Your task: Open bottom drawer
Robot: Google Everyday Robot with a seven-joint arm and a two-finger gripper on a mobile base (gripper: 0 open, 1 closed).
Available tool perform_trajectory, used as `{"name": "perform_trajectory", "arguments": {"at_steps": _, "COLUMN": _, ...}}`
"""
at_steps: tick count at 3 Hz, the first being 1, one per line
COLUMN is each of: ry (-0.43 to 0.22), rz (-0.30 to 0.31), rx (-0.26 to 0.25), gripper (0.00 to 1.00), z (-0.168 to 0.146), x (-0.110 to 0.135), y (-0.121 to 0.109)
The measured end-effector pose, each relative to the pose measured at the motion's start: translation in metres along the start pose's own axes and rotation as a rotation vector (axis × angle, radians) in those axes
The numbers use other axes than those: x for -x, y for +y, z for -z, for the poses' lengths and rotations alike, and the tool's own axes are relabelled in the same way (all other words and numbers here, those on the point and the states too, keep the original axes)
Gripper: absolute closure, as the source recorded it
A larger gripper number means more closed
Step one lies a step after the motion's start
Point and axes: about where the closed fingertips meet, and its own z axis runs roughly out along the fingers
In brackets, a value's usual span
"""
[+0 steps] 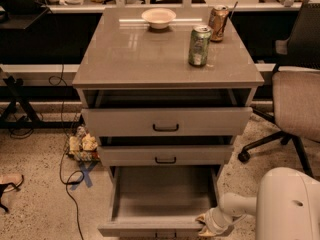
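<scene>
In the camera view I have the bottom drawer [145, 228] pulled well out of the cabinet [125, 59], its inside open to view and its front close to the lower edge. The gripper [207, 223] sits at the drawer's right front corner, against the front panel. It is slightly open, but I cannot tell whether it has hold of anything. The white arm [240, 204] leads back to my right. The middle drawer [165, 155] and top drawer [166, 121] each stand slightly out. On the cabinet top are a bowl [158, 17], a green can [199, 45] and a brown can [218, 23]. A chair [297, 104] stands to the right.
</scene>
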Motion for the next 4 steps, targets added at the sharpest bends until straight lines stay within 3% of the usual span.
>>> {"name": "perform_trajectory", "arguments": {"at_steps": 3, "ry": -0.003, "rz": -0.001, "rx": 0.005, "gripper": 0.11, "z": -0.003, "x": 0.001, "y": 0.003}}
{"name": "perform_trajectory", "arguments": {"at_steps": 4, "ry": 0.011, "rz": 0.011, "rx": -0.042, "gripper": 0.00, "z": 0.029, "x": 0.004, "y": -0.004}}
